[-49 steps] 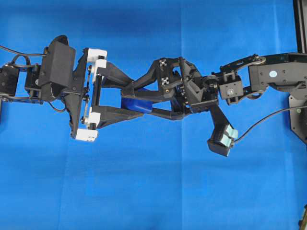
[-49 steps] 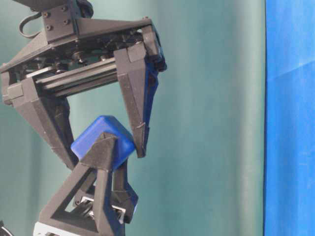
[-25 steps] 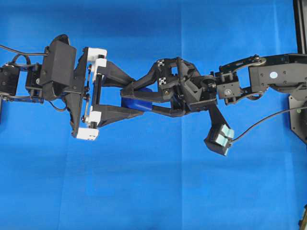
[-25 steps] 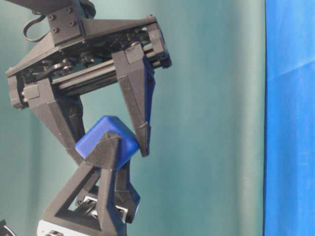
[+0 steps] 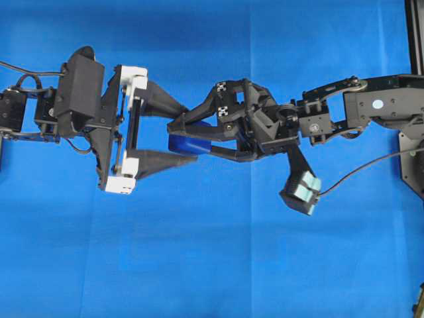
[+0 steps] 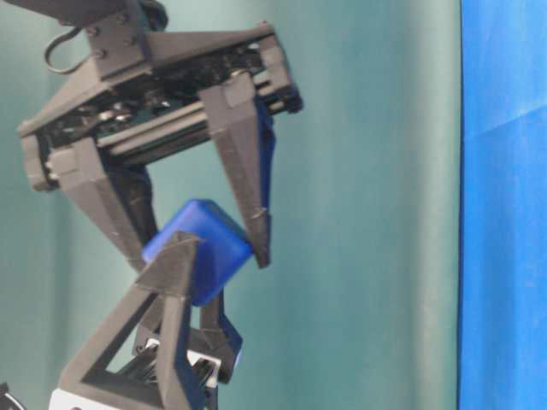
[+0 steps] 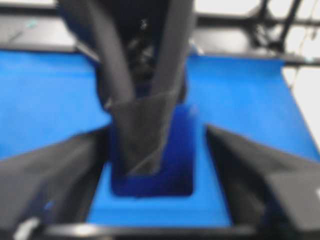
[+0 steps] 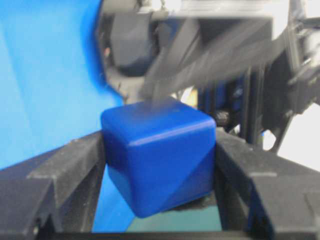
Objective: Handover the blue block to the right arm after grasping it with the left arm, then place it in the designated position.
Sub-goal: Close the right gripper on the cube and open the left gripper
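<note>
Spreading apart since a second ago, my left gripper's [image 5: 182, 132] fingers are now standing wider in the overhead view, the upper one lifted off toward the top of the picture and the lower one dropped away. Meanwhile my right gripper [image 5: 173, 138], loose around the block [image 5: 189, 142] a second ago, is now clamping it between its two fingers, holding it in mid-air above the blue cloth [image 5: 212, 265]. In the table-level view the block [image 6: 201, 248] is sitting pinched between the fingers reaching down from above, and one left finger [image 6: 175, 265] is overlapping its lower corner; whether it is touching I cannot quite tell. From my right wrist, the block [image 8: 160, 160] is filling the gap between both fingers.
</note>
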